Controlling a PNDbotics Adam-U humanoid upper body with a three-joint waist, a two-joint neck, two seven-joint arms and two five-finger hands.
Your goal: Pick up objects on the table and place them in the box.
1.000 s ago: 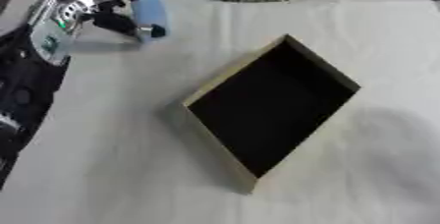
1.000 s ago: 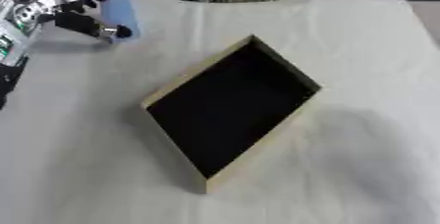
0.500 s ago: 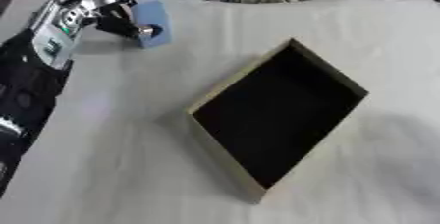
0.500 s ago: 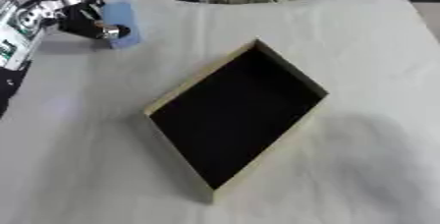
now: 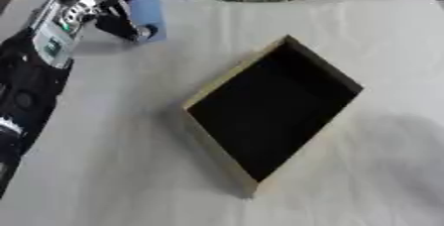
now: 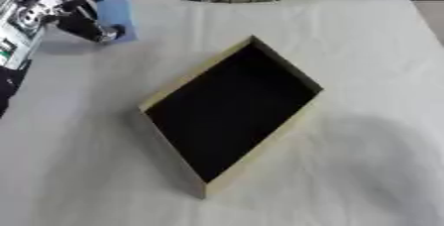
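**Left hand at the blue object, far corner; box waits mid-worktop**

Nearest: bare white-covered worktop (image 5: 113,160). No loose objects at 6 o'clock.

Centre: the box (image 5: 227,150), pale wooden rim, dark inside, turned like a diamond with one corner toward 6 and the opposite toward 12. Nothing visible in it.

Far, about 10–11 o'clock: the left arm comes in along the left edge and the left hand (image 5: 117,14) sits over a flat light-blue object (image 5: 149,9) lying on the worktop. Fingers curled downward, dark fingertips touching or just over the object's near edge. Whether they have actually closed on it, I cannot tell. Object looks like a small thin rectangle, long axis running roughly 6 to 12.

Key relation: the blue object lies directly under and just beyond the fingertips, on the 3 o'clock side of the hand. The box sits well apart, toward 4–5 o'clock from the hand. The left hand is the only one near; the right hand shows in neither view.

Judgement: grasp stage, object not yet lifted.
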